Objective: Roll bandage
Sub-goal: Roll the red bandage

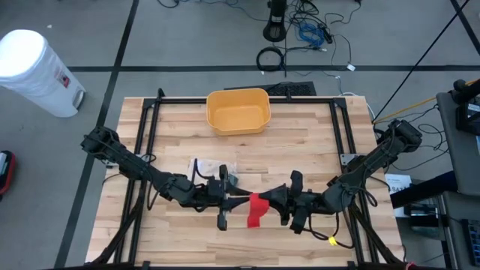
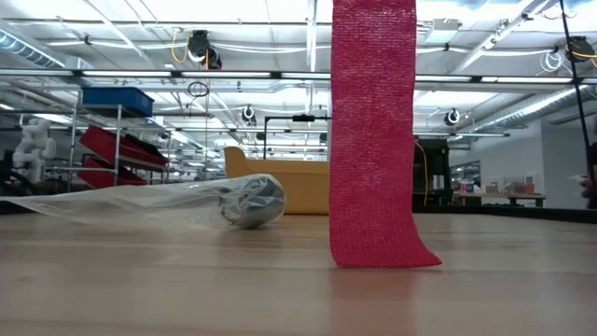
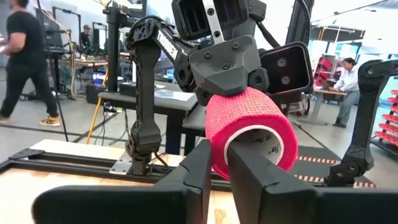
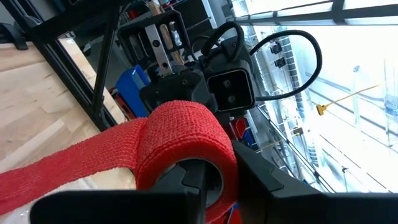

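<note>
High view: both arms reach inward over the wooden table [image 1: 180,135] and meet near its front centre. The left gripper [image 1: 238,199] and the right gripper [image 1: 276,196] face each other with the red bandage [image 1: 257,209] between them; a loose tail hangs from the roll toward the table's front edge. A yellow bin [image 1: 238,111] sits at the back centre, and a clear plastic wrapper [image 1: 212,168] lies just behind the left gripper.

Low view: the bandage tail [image 2: 373,140] hangs straight down, its end touching the tabletop and curling slightly. The wrapper [image 2: 168,201] lies to one side, the bin [image 2: 280,185] behind it.

Left wrist view: the left gripper's fingers [image 3: 261,180] are drawn narrow, one entering the white core of the bandage roll [image 3: 249,124], the other outside the roll; whether they grip it cannot be told. The right gripper's body stands directly behind the roll.

Right wrist view: the right gripper's fingers [image 4: 186,177] sit narrow at the core of the roll [image 4: 186,143], clamped on it; the tail runs off toward the table.
</note>
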